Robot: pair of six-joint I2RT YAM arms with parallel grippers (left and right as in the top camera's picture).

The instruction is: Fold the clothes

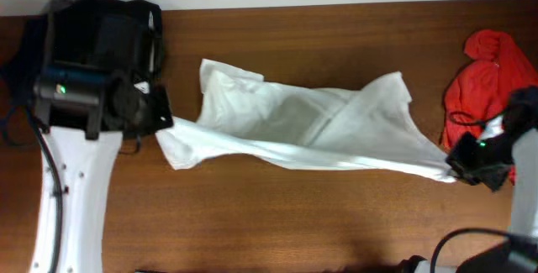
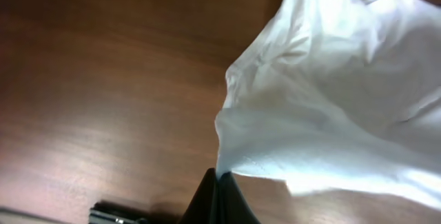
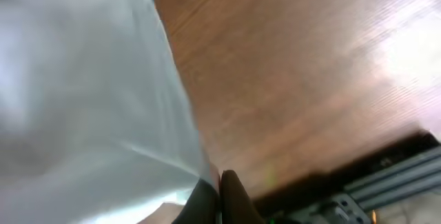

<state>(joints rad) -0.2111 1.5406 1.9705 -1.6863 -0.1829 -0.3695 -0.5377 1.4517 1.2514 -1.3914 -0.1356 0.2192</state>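
The white shirt (image 1: pixel 311 126) lies spread across the middle of the tabletop (image 1: pixel 294 223), stretched between the 2 claws. The left claw (image 1: pixel 161 122) sits at the shirt's 9 o'clock end with its jaws closed, pinching a corner of the fabric; in the left wrist view the cloth fans up and away from that pinch. The right claw (image 1: pixel 455 166) is at the shirt's 4 o'clock end, jaws likewise clamped on the cloth's edge, which the right wrist view shows running straight into the closed fingers.

The shirt's 6 o'clock edge is pulled into a fairly straight, bright band from one claw to the other. Above it the fabric is thin and wrinkly, with soft folds and a loose flap sticking up toward 11 o'clock. A red garment (image 1: pixel 489 71) lies bunched at the shirt's 2 o'clock, and a dark pile (image 1: pixel 101 21) sits at 10 o'clock behind the left arm.
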